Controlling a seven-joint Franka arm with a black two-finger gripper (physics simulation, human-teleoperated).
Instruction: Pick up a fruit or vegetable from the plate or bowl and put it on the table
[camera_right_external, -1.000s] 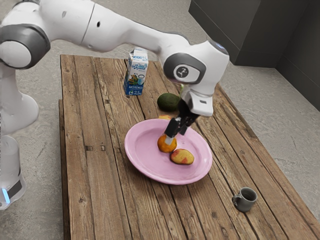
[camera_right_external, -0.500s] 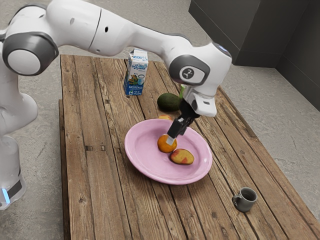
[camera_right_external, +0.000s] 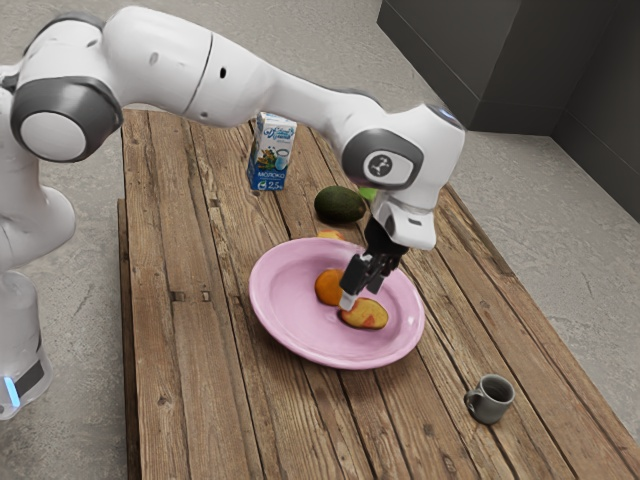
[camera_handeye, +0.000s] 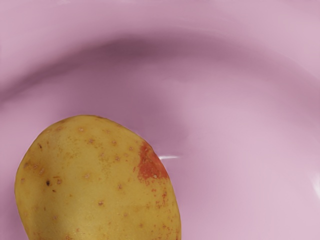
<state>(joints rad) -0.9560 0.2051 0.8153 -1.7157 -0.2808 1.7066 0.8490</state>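
Red-blotched yellow fruit (camera_handeye: 100, 182) on plate (camera_right_external: 295, 315)

Arm (camera_right_external: 265, 85) outstretched, fingers (camera_right_external: 353, 277) (standing apart) angled downward.

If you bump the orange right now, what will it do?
The orange looks round, so it would probably roll. The pink plate curves up at its edge, so a gentle bump likely wouldn't send it onto the table.
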